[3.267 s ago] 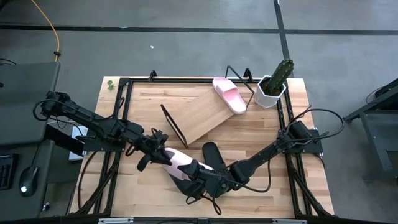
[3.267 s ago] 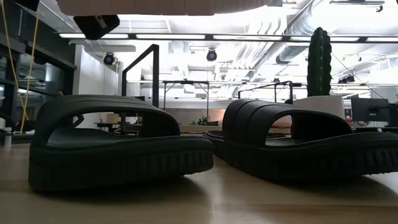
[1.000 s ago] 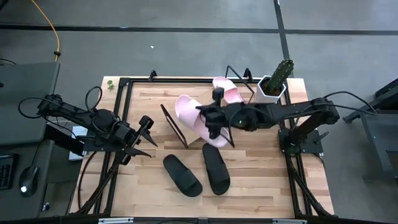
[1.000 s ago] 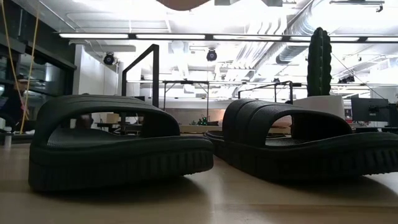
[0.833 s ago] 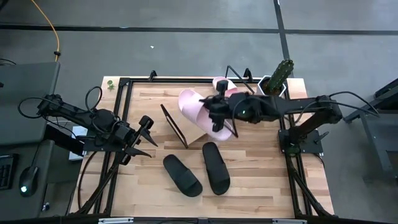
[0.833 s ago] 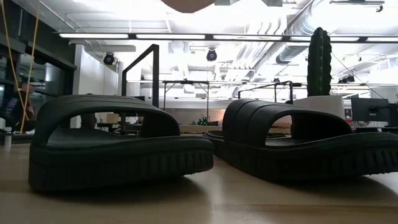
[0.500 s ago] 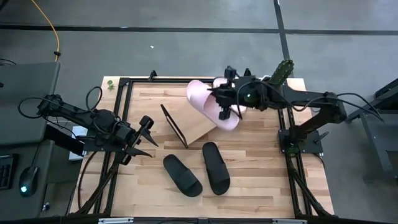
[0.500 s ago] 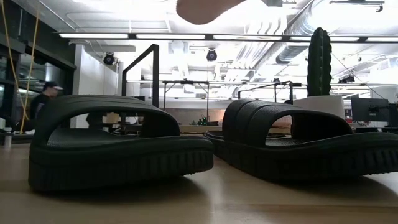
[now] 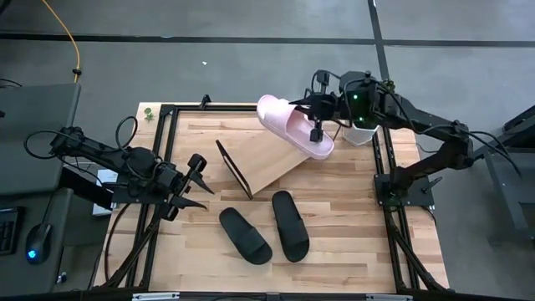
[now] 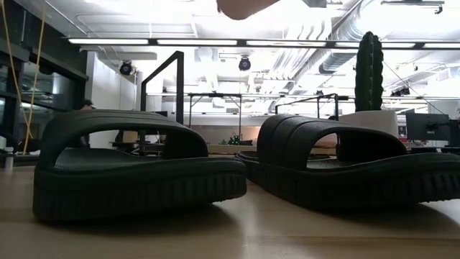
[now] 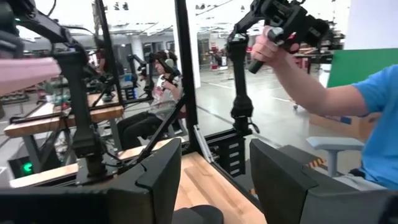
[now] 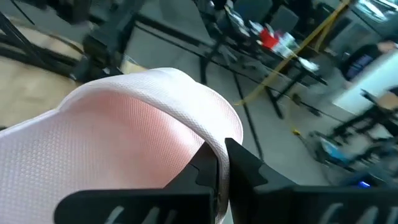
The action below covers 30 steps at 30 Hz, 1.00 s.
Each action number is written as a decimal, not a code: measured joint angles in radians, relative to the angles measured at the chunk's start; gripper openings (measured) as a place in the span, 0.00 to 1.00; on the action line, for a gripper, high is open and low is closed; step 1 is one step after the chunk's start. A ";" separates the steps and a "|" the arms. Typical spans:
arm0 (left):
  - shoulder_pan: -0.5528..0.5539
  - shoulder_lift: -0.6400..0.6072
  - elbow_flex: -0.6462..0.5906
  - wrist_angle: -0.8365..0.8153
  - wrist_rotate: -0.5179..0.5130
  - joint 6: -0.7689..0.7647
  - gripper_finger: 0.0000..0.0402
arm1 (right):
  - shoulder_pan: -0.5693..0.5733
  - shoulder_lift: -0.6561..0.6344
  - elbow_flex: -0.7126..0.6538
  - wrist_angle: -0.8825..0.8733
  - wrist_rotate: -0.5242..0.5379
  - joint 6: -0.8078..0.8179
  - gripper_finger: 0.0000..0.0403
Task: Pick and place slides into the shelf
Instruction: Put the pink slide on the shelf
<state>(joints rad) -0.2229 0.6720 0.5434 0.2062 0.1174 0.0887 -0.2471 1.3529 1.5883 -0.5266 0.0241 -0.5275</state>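
My right gripper [image 9: 315, 124] is shut on a pale pink slide [image 9: 280, 113], which it holds in the air over the far right end of the shelf [image 9: 263, 159], a slanted light-wood board on a black wire frame. A bit of this slide shows at the top of the low view [image 10: 244, 6]. A second pink slide [image 9: 323, 148] lies on the shelf's right end, partly under the held one. Two black slides [image 9: 245, 236] [image 9: 290, 226] rest sole-down on the table near the front. My left gripper [image 9: 196, 178] stands open at the table's left, holding nothing. My right gripper pinches the pink slide's pale rim [image 12: 208, 140] between its two fingers [image 12: 245, 165], beside the textured pink inner face. The fingers come from the table's right side, slanting a little downward. The slide is lifted clear of the shelf and the table.
A cactus in a white pot [image 9: 368, 113] stands at the far right corner, close behind my right gripper. Black frame rails [image 9: 167, 150] run along the table's edges. Beyond the table a person in a blue sleeve [image 11: 348, 99] shows in the left wrist view.
My right gripper has carried the pink slide from above the black slides to above the shelf's far right end, rising somewhat and rolling, so the slide has turned about in the air. It has stayed shut on the slide.
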 joint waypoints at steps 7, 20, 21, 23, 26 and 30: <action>0.000 0.000 0.000 0.000 -0.007 0.000 0.43 | -0.058 0.000 0.000 -0.061 -0.033 0.032 0.00; 0.000 0.000 0.000 0.000 -0.007 0.000 0.43 | -0.133 0.001 0.000 -0.143 -0.157 0.104 0.00; 0.000 0.000 0.000 0.000 -0.006 0.000 0.43 | -0.133 0.001 0.000 -0.143 -0.157 0.107 0.00; 0.000 0.000 0.000 0.000 -0.006 0.000 0.43 | -0.133 0.001 0.000 -0.144 -0.157 0.111 0.00; 0.000 0.000 0.000 0.000 -0.006 0.000 0.43 | -0.132 0.001 0.000 -0.160 -0.158 0.127 0.00; 0.000 0.000 0.000 -0.008 -0.006 0.000 0.43 | -0.125 -0.012 -0.087 -0.118 -0.158 0.128 0.00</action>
<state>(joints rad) -0.2230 0.6720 0.5434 0.1985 0.1112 0.0883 -0.3718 1.3404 1.5011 -0.6446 -0.1343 -0.3996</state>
